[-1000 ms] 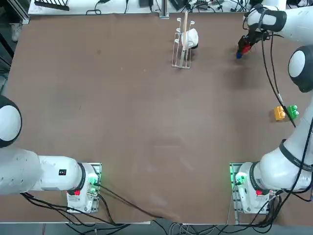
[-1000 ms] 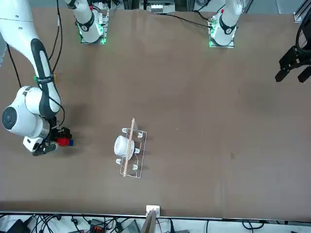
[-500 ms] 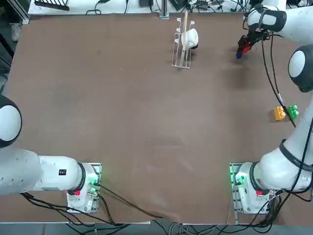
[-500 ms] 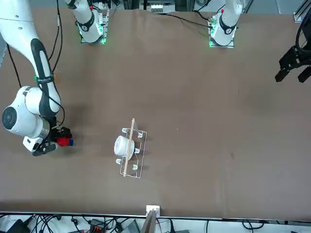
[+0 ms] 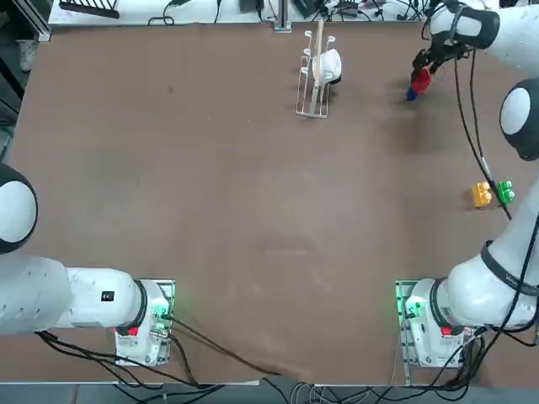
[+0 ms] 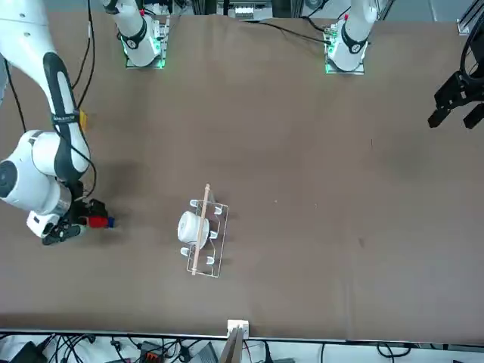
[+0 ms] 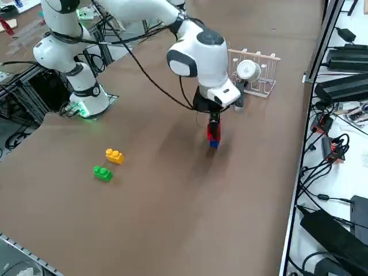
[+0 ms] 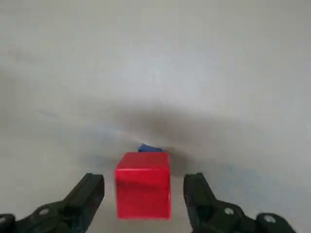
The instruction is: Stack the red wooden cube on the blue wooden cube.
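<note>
Red cube [image 8: 143, 185] sits on top of the blue cube [image 8: 150, 148], far corner of the counter [image 5: 210, 185] on the robot's right, past the wire rack [image 5: 316, 76] holding a white cup [image 5: 327, 64]. Only a sliver of blue shows behind the red one in the wrist view; the side view shows red stacked over blue. Right claw [image 8: 144, 194] now stands open, fingers [image 8: 87, 191] clear of the red faces on both sides, where a second ago it was closer around the cube; the arm has lifted slightly. Release looks done, stack standing unaided. Task appears essentially complete. Yellow block [image 5: 481, 195] and green block [image 5: 504, 192] lie close together, untouched.
</note>
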Controlling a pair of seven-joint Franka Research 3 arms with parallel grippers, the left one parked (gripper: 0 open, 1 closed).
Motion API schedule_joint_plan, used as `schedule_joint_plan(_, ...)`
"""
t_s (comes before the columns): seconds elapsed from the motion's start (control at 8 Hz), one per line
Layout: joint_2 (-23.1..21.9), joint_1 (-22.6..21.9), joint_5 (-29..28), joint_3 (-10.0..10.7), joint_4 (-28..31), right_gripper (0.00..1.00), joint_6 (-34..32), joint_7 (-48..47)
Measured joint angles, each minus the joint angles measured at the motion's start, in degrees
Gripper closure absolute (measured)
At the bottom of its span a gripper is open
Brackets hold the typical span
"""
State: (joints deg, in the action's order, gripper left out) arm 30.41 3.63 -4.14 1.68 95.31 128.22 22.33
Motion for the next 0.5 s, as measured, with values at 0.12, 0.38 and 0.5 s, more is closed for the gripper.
schedule_joint_plan(0.12, -2.5, -0.1, 0.0, -0.1, -0.2, 0.00, -2.3, 0.0)
schedule_joint_plan(0.38, -8.4, -0.1, 0.0, -0.2, -0.7, 0.00, -8.5, 0.0)
schedule_joint_plan(0.5, -11.3, -0.1, 0.0, -0.3, -1.2, 0.00, -12.1, 0.0)
